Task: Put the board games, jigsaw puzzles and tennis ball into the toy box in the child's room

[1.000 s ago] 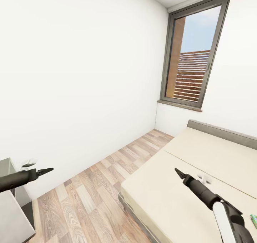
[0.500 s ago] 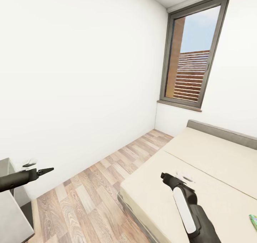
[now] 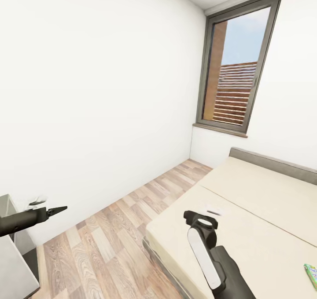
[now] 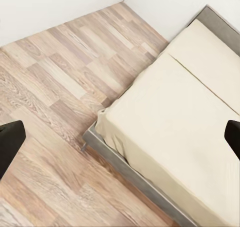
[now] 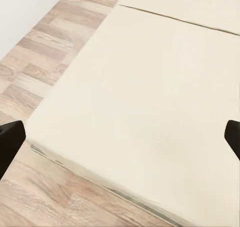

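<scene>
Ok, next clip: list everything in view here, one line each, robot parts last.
bed: one, cream top on a grey frame, at right.
green item: one, on the bed at the right edge of the head view; too cropped to identify.
window: one, grey frame, on the far wall.
floor: light wood planks.
grey furniture: one, at lower left, partly seen.
left claw: black, over the floor, tips together.
right claw: black, over the bed, open.

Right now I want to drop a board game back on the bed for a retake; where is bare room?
The bed is mostly bare cream mattress: from the floor-side edge back to the grey headboard. The right arm overhangs the near corner, and a green item lies at the head view's right edge. The wooden floor beside the bed is open too.
</scene>
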{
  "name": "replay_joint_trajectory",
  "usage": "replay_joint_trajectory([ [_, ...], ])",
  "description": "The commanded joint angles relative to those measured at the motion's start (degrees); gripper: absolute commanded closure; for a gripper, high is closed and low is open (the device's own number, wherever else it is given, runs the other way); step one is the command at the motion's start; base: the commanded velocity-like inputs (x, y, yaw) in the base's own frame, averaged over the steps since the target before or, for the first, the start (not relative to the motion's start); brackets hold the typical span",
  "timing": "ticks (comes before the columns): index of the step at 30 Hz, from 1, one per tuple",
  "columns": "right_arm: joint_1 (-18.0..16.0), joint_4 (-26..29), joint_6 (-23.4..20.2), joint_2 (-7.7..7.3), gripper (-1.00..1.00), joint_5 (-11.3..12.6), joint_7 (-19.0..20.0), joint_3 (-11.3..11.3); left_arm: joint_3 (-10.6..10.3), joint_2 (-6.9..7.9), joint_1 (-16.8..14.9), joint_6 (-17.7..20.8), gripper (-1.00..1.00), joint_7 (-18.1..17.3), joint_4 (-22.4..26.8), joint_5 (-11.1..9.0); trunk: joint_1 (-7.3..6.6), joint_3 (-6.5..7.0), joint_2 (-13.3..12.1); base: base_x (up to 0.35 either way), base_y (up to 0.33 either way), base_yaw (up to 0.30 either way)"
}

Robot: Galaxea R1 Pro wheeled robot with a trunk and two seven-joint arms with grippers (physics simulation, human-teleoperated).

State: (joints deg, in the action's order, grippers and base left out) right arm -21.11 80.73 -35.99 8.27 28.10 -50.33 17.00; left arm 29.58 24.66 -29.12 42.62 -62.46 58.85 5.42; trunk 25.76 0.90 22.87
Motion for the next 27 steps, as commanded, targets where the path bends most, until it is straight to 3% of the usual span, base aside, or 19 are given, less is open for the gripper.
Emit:
replay_joint_trajectory([
  [1,0.0,0.2,-0.2,0.04,-1.00,0.4,-0.5,0.3,0.2,-0.04,-0.1,0.3,-1.00,-0.6,0.0,0.6,0.03,-0.02,0.0,0.000,-0.004,-0.039],
  [11,-0.1,0.4,-0.2,0.16,-1.00,0.5,-0.3,1.1,0.2,-0.05,-0.1,-0.2,-1.00,-0.6,0.0,0.6,0.03,0.04,0.0,0.000,-0.054,-0.195],
  [27,-0.1,0.2,-0.2,0.06,-1.00,0.5,1.3,0.9,0.2,-0.05,-0.1,-0.3,-1.00,-0.7,0.0,0.6,0.03,0.04,0.0,0.000,-0.269,-0.279],
])
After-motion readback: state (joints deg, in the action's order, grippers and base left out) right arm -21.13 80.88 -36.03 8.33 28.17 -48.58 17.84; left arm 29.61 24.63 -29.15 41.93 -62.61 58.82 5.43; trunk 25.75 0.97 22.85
